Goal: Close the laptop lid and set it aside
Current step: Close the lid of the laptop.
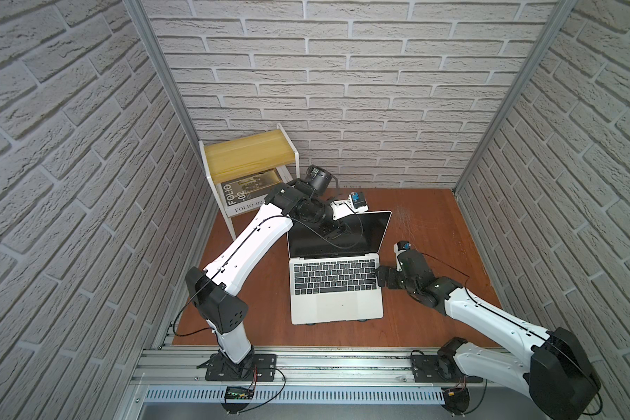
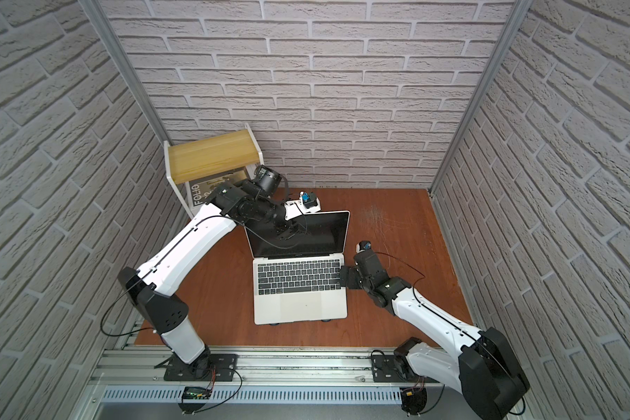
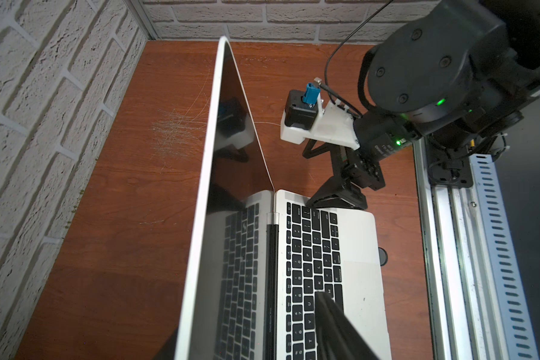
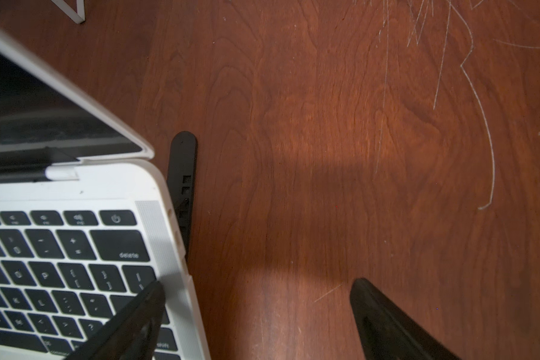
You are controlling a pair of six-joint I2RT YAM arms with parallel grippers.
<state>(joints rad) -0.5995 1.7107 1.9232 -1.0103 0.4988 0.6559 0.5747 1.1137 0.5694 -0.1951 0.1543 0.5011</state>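
The silver-white laptop (image 1: 337,298) (image 2: 301,302) stands open in the middle of the wooden table (image 1: 433,225). Its lid (image 1: 342,232) (image 3: 206,193) is raised, black screen facing the front. My left gripper (image 1: 328,227) reaches over the middle of the lid's top edge with its jaws apart. One of its fingers (image 3: 334,321) hangs in front of the screen above the keyboard, clear of the glass; the other is mostly hidden behind the lid. My right gripper (image 4: 258,283) (image 1: 384,278) is wide open astride the base's right edge, one finger over the keys, one over the table.
A white shelf with a yellow wooden top (image 1: 248,156) holds a FOLIO-02 book (image 1: 241,203) at the back left, close to my left arm. A black stand foot (image 4: 183,174) shows under the laptop's right side. Brick walls enclose three sides; a metal rail (image 1: 324,360) runs along the front.
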